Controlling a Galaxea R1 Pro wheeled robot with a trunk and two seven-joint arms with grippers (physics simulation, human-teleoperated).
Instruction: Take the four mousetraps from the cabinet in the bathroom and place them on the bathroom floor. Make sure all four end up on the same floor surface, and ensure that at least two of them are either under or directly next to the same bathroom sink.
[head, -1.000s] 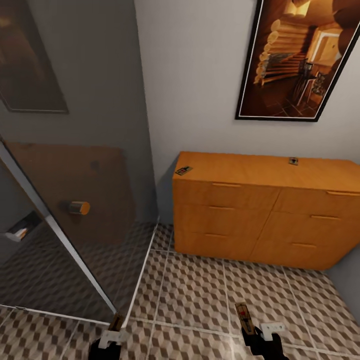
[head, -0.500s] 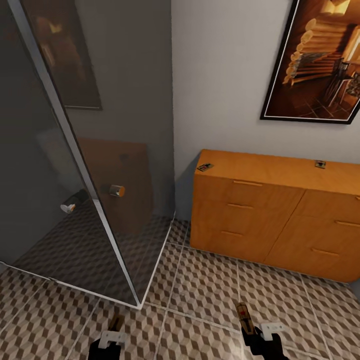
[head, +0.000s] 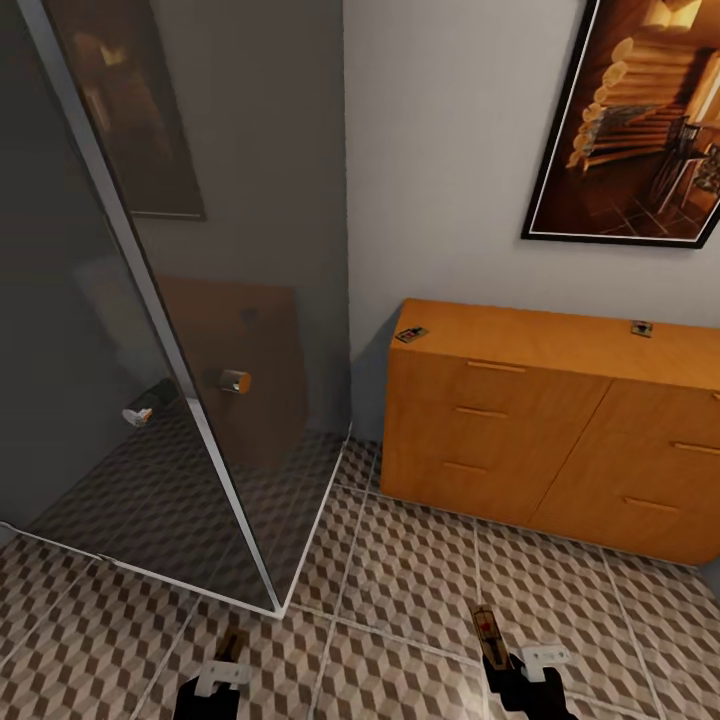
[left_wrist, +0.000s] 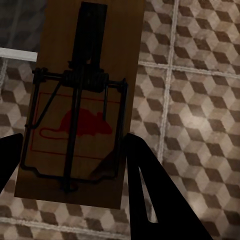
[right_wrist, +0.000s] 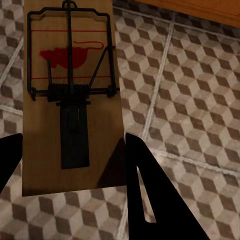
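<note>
The orange-brown cabinet (head: 520, 440) stands against the wall, with two mousetraps on its top: one at the left corner (head: 411, 334), one further right (head: 641, 328). Low at the picture's edge, my left gripper (head: 222, 672) is shut on a third mousetrap (head: 233, 645), seen close as a wooden board with a red mouse print (left_wrist: 80, 110) between the dark fingers (left_wrist: 150, 190). My right gripper (head: 505, 665) is shut on a fourth mousetrap (head: 487, 632), also seen close (right_wrist: 72, 95). Both hang above the cube-patterned bathroom floor (head: 420, 570). The sink is out of view.
A glass shower enclosure (head: 180, 400) with a pale metal frame and darker tiles takes up the left side, its corner reaching near my left gripper. A framed picture (head: 640, 120) hangs on the wall above the cabinet. Open floor lies between me and the cabinet.
The head view has swung left, so the cabinet and shower sit further right in the picture; in the last half second nothing moved. Both grippers still hold their traps.
</note>
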